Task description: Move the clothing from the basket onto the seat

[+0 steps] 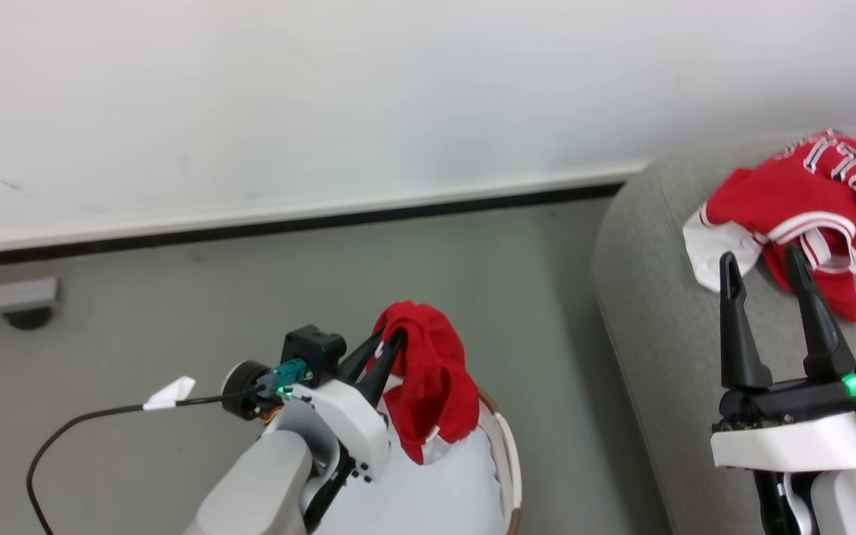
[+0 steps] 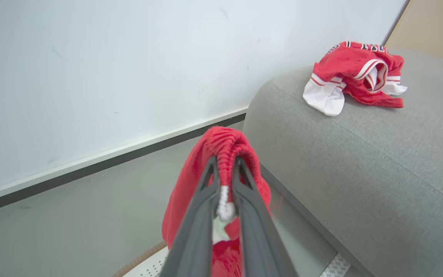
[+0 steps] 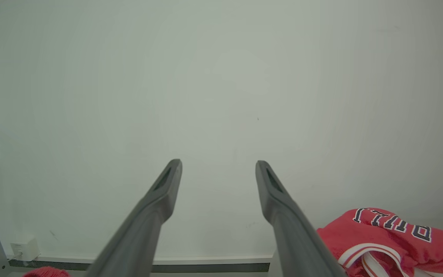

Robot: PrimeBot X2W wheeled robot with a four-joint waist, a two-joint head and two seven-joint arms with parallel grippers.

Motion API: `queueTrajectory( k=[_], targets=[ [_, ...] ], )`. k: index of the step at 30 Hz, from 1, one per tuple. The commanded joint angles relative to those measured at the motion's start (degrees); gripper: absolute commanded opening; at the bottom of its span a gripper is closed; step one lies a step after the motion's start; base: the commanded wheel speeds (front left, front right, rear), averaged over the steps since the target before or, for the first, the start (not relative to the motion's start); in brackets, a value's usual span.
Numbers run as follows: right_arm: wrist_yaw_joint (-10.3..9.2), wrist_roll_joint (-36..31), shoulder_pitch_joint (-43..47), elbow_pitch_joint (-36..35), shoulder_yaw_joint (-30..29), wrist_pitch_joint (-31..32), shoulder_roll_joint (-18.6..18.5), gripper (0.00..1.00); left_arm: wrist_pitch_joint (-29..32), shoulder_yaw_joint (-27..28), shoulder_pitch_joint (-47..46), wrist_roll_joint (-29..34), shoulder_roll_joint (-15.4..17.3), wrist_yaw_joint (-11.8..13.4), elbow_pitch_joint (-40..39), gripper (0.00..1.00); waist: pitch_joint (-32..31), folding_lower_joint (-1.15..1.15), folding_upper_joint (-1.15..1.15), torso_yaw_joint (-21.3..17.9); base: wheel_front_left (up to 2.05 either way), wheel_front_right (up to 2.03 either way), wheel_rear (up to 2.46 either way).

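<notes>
Clothing is mid-transfer: my left gripper [image 1: 391, 340] pinches a red garment [image 1: 435, 371], perhaps shorts, bunched above the basket [image 1: 508, 453]. The BULLS jersey [image 1: 807, 200] already lies on the seat [image 1: 658, 319]; my right gripper [image 1: 762, 258] hovers open near it. Next I should carry the garment rightward over the seat, then release.

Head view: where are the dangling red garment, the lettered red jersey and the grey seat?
dangling red garment [image 1: 432, 371]: head view, middle of the bunched red cloth.
lettered red jersey [image 1: 807, 197]: head view, plain red cloth below the lettering.
grey seat [image 1: 658, 319]: head view, bare fabric near its rounded edge.
</notes>
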Motion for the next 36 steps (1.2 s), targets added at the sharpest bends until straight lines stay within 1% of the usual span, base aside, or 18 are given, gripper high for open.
queueTrajectory(
  k=[1,11,17,22,30,33,36],
  targets=[
    [-0.13,0.24,1.0,0.14,0.15,0.0,-0.5,1.0,-0.03,0.38,0.91,-0.71,0.21,0.03,-1.24,0.0,-2.26,0.01,0.0,1.76,0.0,0.0,0.0],
    [-0.13,1.53,3.63,1.96,5.33,0.0,-0.38,1.0,0.82,2.63,0.7,-2.34,1.45,0.78,-13.58,0.0,-6.04,0.01,0.0,3.42,0.0,0.0,0.0],
    [-0.13,1.59,3.8,2.79,6.9,0.0,-0.69,1.0,2.76,3.51,-0.71,-1.99,3.09,2.73,-22.03,0.0,-6.76,0.01,0.0,4.23,0.0,0.0,0.0],
    [-0.13,1.66,3.59,3.37,8.15,0.0,-0.91,1.0,4.32,4.78,0.21,-2.86,4.14,4.53,-27.63,0.0,-6.93,0.01,0.0,4.33,0.0,0.0,0.0],
    [-0.13,2.12,3.65,5.05,11.05,0.0,-1.07,1.0,5.8,4.59,2.09,-3.43,5.01,5.79,-32.59,0.0,-6.91,0.01,0.0,4.16,0.0,0.0,0.0],
    [-0.13,2.33,3.54,5.98,12.47,0.0,-1.17,1.0,6.04,4.25,2.25,-3.39,5.04,5.9,-33.87,0.0,-6.89,0.01,0.0,4.28,0.0,0.0,0.0],
    [-0.13,2.87,3.37,8.16,15.2,0.01,-1.85,1.0,6.31,3.63,2.51,-3.47,4.82,5.78,-35.05,0.0,-6.91,0.01,0.0,4.55,0.0,0.0,0.0]
  ],
)
